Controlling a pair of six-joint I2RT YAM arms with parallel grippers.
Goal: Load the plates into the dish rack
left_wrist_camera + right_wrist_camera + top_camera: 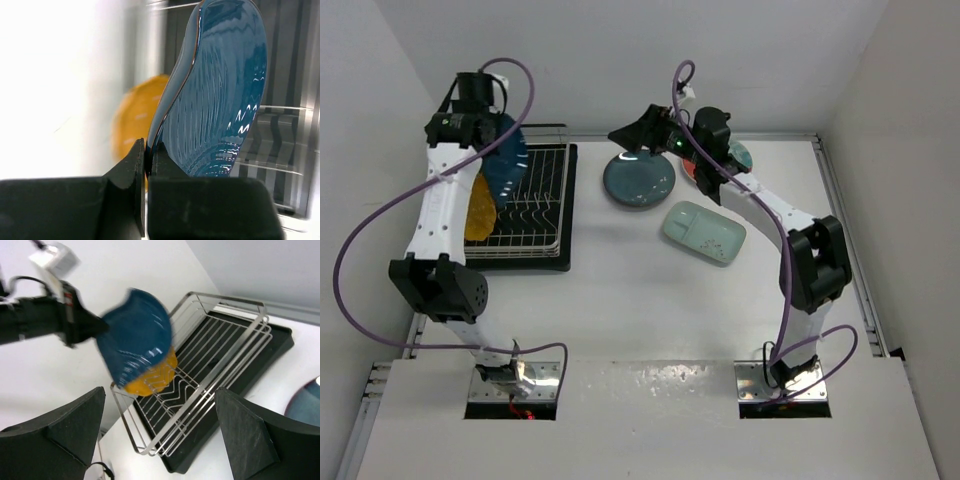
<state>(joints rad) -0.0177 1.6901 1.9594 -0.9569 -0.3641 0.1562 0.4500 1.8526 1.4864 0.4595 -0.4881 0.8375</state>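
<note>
**One racked, another poised at ten o'clock**

Pinching dark blue plate by its rim in left gripper, edge-up over dish rack to drop between tines beside yellow plate. Holding right gripper spread wide at twelve o'clock, near dark teal plate.

- Left side of the white table: silver wire dish rack on a black tray.
- Rack's left end: yellow-orange plate, standing on edge.
- Above the rack: dark blue wavy-edged plate, clamped by the left gripper.
- Table centre: dark teal round plate and pale green rounded-rectangular plate, flat, just beside each other.
- Far right: red-rimmed plate, partly hidden by the right arm.
</note>
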